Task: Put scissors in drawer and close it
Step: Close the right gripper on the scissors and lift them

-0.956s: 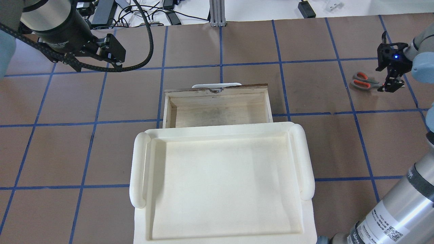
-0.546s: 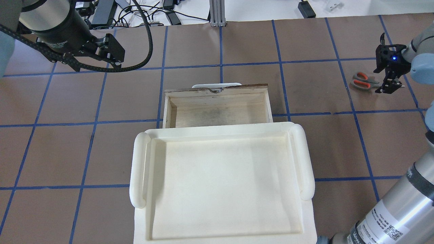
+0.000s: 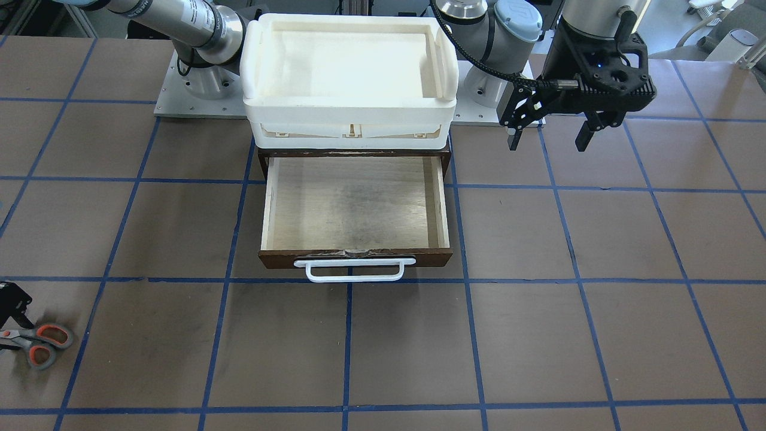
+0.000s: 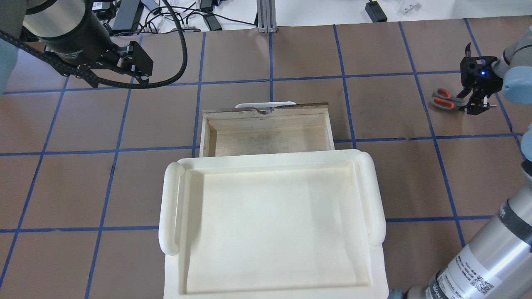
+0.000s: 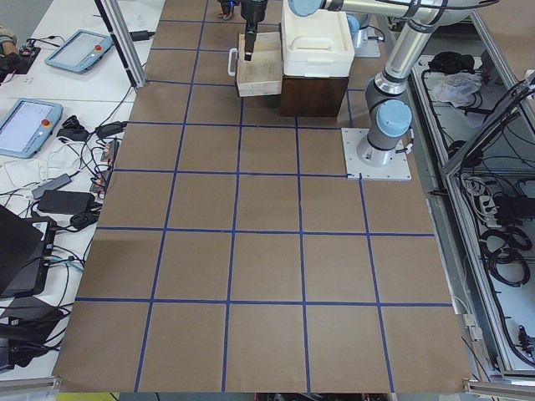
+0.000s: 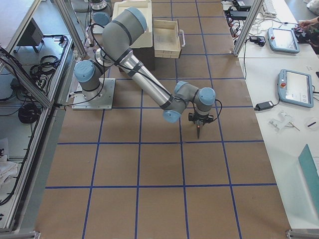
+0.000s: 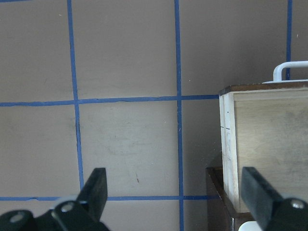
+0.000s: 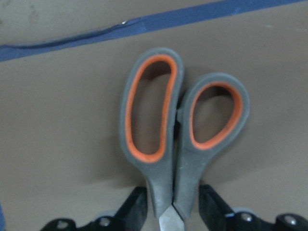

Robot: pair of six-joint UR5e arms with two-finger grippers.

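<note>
The scissors [image 4: 444,99], grey handles lined orange, lie on the table at the far right; they also show in the front view [image 3: 36,347]. In the right wrist view the scissors [image 8: 163,134] fill the frame. My right gripper [image 4: 474,109] is down at the table, its fingers [image 8: 132,209] closing in on both sides of the handle neck. The drawer [image 4: 266,111] stands pulled open and empty, with its white handle [image 3: 353,270] on the dark front. My left gripper [image 3: 547,140] is open and empty, hovering left of the drawer.
A large white tray [image 4: 170,207] sits on top of the dark cabinet above the drawer. Brown table with blue tape grid all around. The drawer's side wall [image 7: 226,144] shows at the right of the left wrist view.
My right gripper has come down lower onto the scissors' neck. The left arm, drawer and scissors have not moved.
</note>
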